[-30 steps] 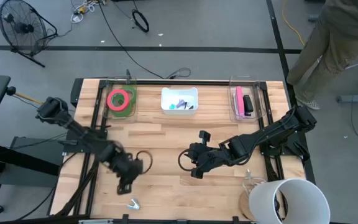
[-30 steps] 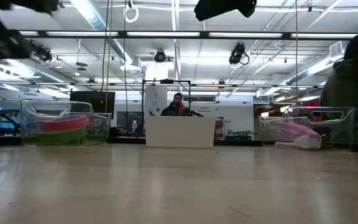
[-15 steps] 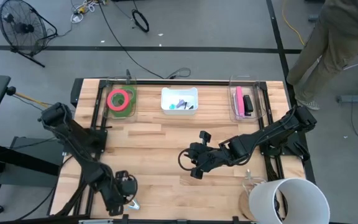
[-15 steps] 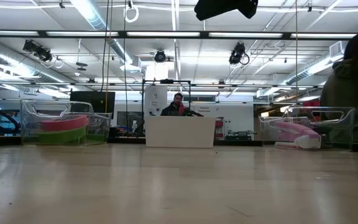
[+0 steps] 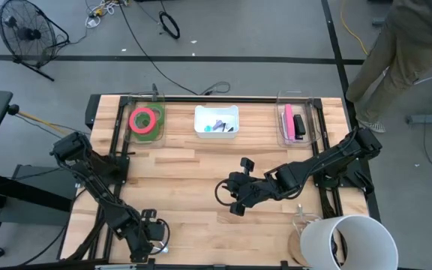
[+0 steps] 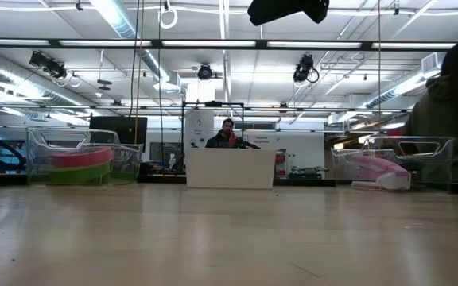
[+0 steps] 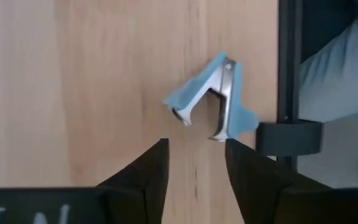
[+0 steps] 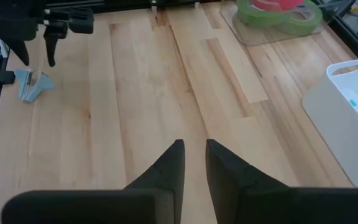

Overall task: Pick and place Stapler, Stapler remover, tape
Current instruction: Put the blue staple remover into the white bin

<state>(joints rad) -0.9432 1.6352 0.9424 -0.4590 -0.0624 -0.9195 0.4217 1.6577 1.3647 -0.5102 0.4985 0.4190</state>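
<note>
A light-blue and metal staple remover (image 7: 213, 99) lies on the wooden table near its near-left edge; it also shows in the right wrist view (image 8: 31, 84). My left gripper (image 7: 196, 146) is open just above it, fingers pointing down, touching nothing. My right gripper (image 5: 227, 196) hangs over the table's middle, its fingers a narrow gap apart, empty. A red-pink tape roll on green rolls (image 5: 145, 120) lies in a clear tray at the far left. A pink stapler (image 5: 289, 122) lies in a clear tray at the far right.
A white bin (image 5: 217, 120) with small items stands at the far middle. A large white cylinder (image 5: 347, 240) stands at the near right corner. The table's black frame rail (image 7: 289, 62) runs right beside the staple remover. A person (image 5: 403, 45) stands beyond the far right corner.
My left gripper has moved a little further toward the near edge and now stands over the staple remover. The staple remover has stayed where it was.
</note>
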